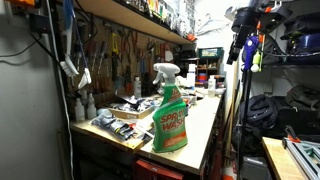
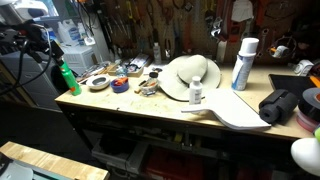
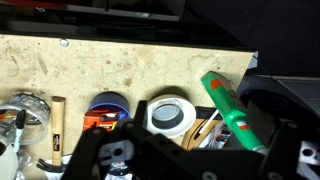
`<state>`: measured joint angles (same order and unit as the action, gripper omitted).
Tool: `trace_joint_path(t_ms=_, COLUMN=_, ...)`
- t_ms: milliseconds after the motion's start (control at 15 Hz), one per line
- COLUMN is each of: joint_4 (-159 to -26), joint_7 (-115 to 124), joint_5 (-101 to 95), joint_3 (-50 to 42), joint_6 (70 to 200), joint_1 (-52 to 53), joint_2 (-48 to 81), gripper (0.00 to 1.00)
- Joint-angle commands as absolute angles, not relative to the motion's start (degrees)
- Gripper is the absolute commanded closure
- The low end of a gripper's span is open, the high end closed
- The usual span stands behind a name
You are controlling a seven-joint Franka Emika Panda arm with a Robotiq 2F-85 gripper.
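Hovering above the table (image 3: 120, 60), the fingers (image 3: 95, 160) are dark blurs whose opening I cannot tell, while the green spray bottle (image 3: 228, 110) stands upright near the table's edge, rightward in the wrist view, just beside a white tape roll (image 3: 170, 117).

The end effector (image 3: 185, 158) has a matte black housing. In the wrist view it shows as two broad, angular black bodies along the lower edge, with bevelled outlines softened by blur. The left-hand body carries a small grey metallic fitting (image 3: 116, 156) with pale highlights.

The arm (image 1: 246, 28) appears in an exterior view as a dark, bulky form with a small orange-red spot and a blue patch near its top. In an exterior view (image 2: 32, 42) it reads as black segments with thin black cables (image 2: 22, 62) looping alongside. Finer detail is too small to tell.
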<state>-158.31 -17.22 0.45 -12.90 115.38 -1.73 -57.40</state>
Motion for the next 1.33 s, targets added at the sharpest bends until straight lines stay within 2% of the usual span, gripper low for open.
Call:
trace_joint_path(t_ms=0, joint_4=-158.2, joint_7=-17.3, joint_5=0.6, joint_3=-12.8, joint_6=115.2, joint_1=-1.8, joint_2=-57.3, gripper=0.0)
trace_joint_path(t_ms=400, joint_4=-157.5, joint_7=-16.0, joint_5=-0.1, joint_3=-11.7, joint_6=117.0, joint_1=-2.1, joint_2=-54.7, gripper=0.0)
trace_joint_path(t_ms=733, joint_4=-151.6, joint_7=-12.5, joint_5=-6.4, joint_3=-7.4, joint_6=134.8, joint_1=-4.9, joint_2=-41.2, gripper=0.0)
trace_joint_path(t_ms=933, joint_4=-146.4, joint_7=-11.2, joint_5=-5.7, joint_3=-7.4, joint_6=131.8, joint_1=-4.1, joint_2=-34.2, gripper=0.0)
trace_joint_path(t_ms=1000, joint_4=-150.8, joint_7=-12.2, joint_5=-5.9, joint_3=-7.6, joint_6=134.0, joint_1=-4.4, joint_2=-40.0, gripper=0.0)
trace_joint_path(t_ms=1267, joint_4=-146.7, joint_7=-12.1, joint_5=-5.8, joint_3=-7.5, joint_6=133.6, joint_1=-4.3, joint_2=-33.6, gripper=0.0)
